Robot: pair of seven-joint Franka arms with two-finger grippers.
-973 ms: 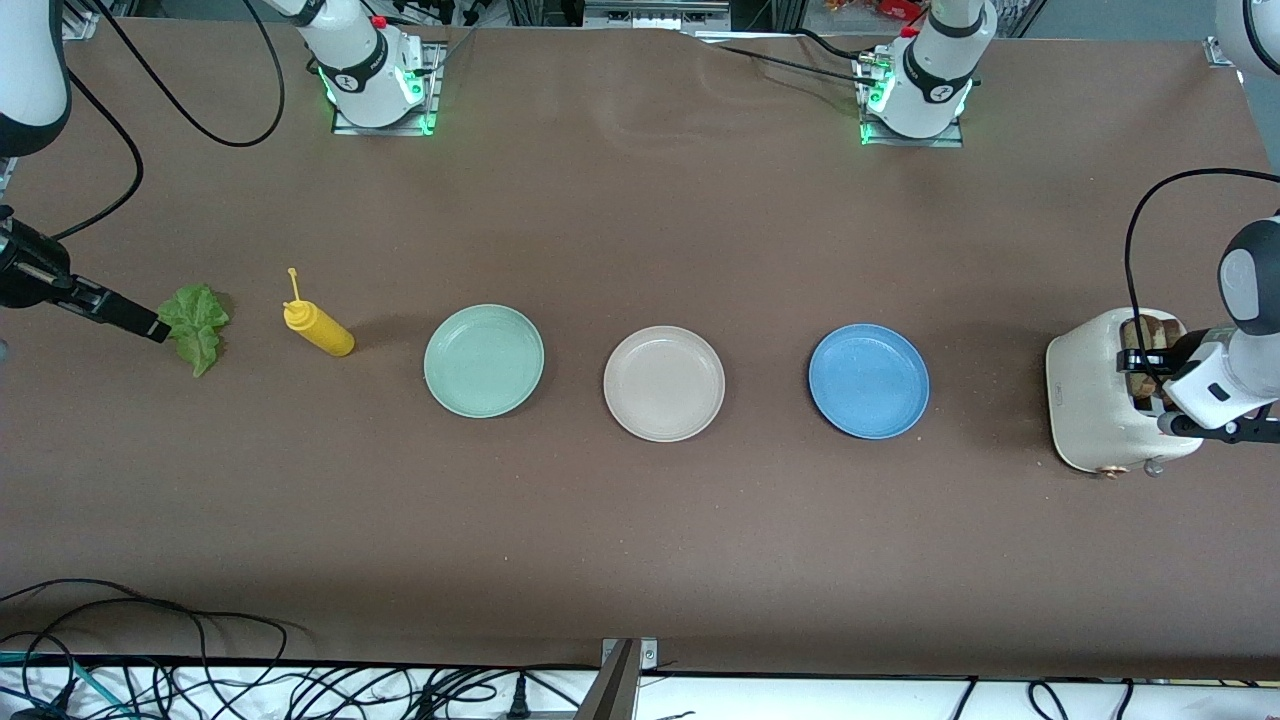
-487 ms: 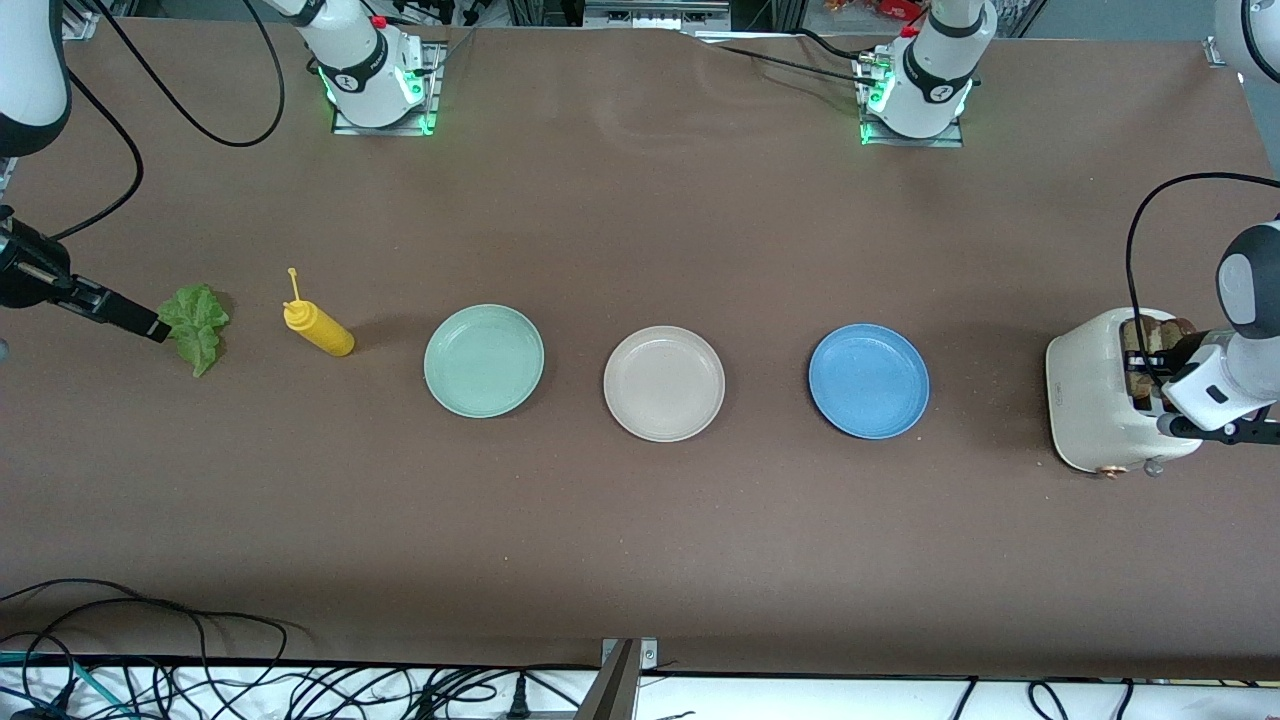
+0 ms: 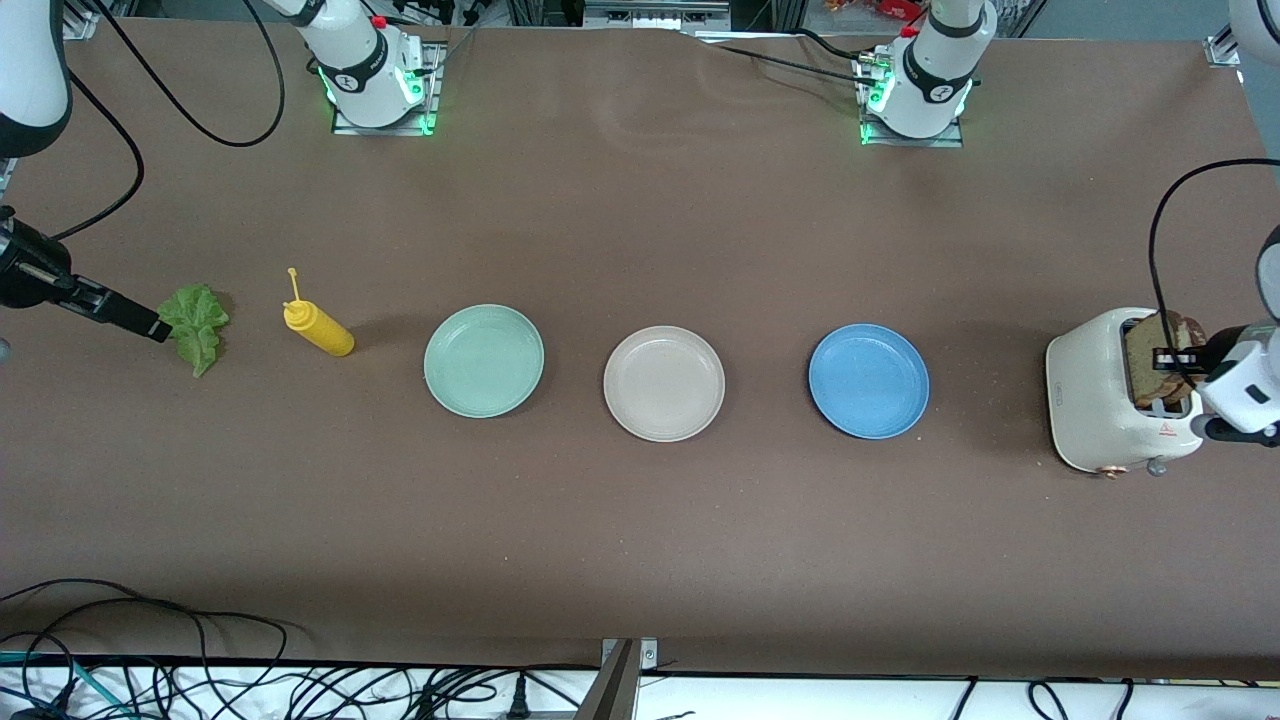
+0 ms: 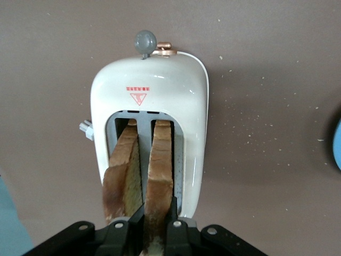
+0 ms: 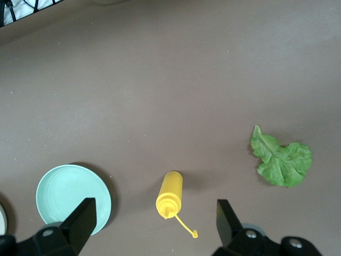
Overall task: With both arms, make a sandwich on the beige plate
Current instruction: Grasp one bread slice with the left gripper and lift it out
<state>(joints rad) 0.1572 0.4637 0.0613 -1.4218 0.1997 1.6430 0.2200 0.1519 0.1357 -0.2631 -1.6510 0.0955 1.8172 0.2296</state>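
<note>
Two tan, brown-crusted bread slices stand in the white toaster (image 3: 1090,390) at the left arm's end of the table. My left gripper (image 4: 157,213) is shut on one bread slice (image 4: 160,170), which sticks up out of its slot; the other slice (image 4: 123,170) stands beside it. In the front view the left gripper (image 3: 1170,355) sits over the toaster top. The beige plate (image 3: 664,383) lies empty mid-table. A green lettuce leaf (image 3: 197,322) lies at the right arm's end. My right gripper (image 3: 140,322) hangs open beside the leaf, holding nothing; its wrist view shows the lettuce (image 5: 282,160).
A yellow mustard bottle (image 3: 318,328) lies between the lettuce and a mint-green plate (image 3: 484,360). A blue plate (image 3: 868,380) lies between the beige plate and the toaster. Cables run along the table edge nearest the front camera.
My left gripper closed on the bread slice and raised it partly out of the toaster. The right arm has not moved.
</note>
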